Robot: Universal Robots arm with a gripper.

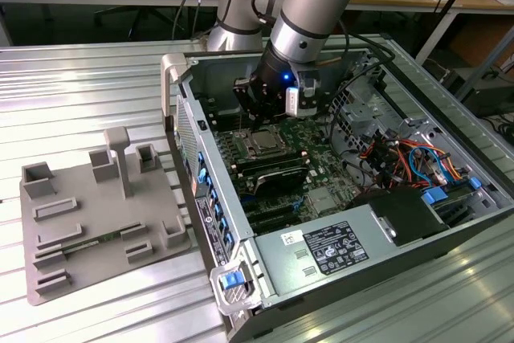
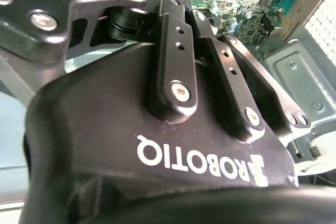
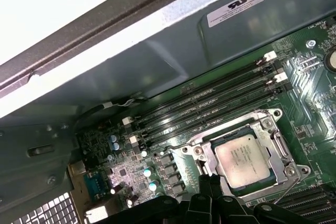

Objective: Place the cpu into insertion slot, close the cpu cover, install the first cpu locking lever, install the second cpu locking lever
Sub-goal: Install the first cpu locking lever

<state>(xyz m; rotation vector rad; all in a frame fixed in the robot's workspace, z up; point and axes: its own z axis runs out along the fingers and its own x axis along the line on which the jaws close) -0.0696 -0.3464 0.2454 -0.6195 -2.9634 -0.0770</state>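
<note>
In the exterior view, the black end effector [image 1: 269, 110] hovers inside the open grey computer case [image 1: 241, 222], just above the green circuit board [image 1: 321, 158]. The small square silver-faced cpu [image 1: 263, 144] lies in the silver-rimmed insertion slot [image 1: 250, 153] on that board, close beneath the end effector.

In the second wrist view, the end effector's fingers [image 2: 176, 40] run side by side, nearly together, with nothing between them.

In the first wrist view, the cpu [image 3: 242, 162] sits seated in the slot, the thin silver cpu cover [image 3: 262, 124] framing it. Placement looks done and the cover appears down; whether either locking lever is latched I cannot tell.
</note>
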